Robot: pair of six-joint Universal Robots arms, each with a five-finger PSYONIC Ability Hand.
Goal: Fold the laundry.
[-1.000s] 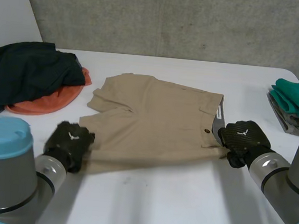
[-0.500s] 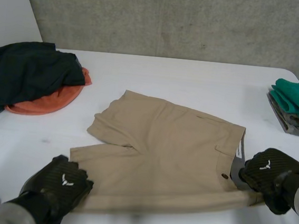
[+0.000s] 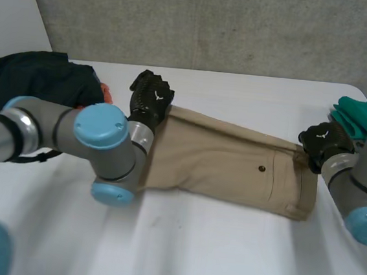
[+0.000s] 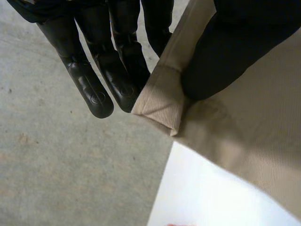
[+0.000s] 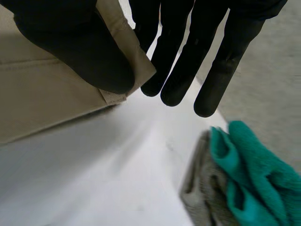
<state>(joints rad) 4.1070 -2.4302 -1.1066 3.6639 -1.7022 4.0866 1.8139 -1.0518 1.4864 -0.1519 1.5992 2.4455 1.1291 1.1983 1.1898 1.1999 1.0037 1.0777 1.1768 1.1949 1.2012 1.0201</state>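
Now you've carried the near edge over: the shorts (image 3: 232, 168) are still being folded lengthwise, that edge held above the bench (image 3: 224, 258). Your left robot hand (image 3: 149, 102) pinches the hem corner at ten o'clock, your right robot hand (image 3: 323, 143) the waistband corner at two o'clock. First fold looks nearly done.

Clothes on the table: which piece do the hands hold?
The tan shorts: left hand and right hand each pinch a corner. The dark garment, orange cloth and teal cloth lie untouched.
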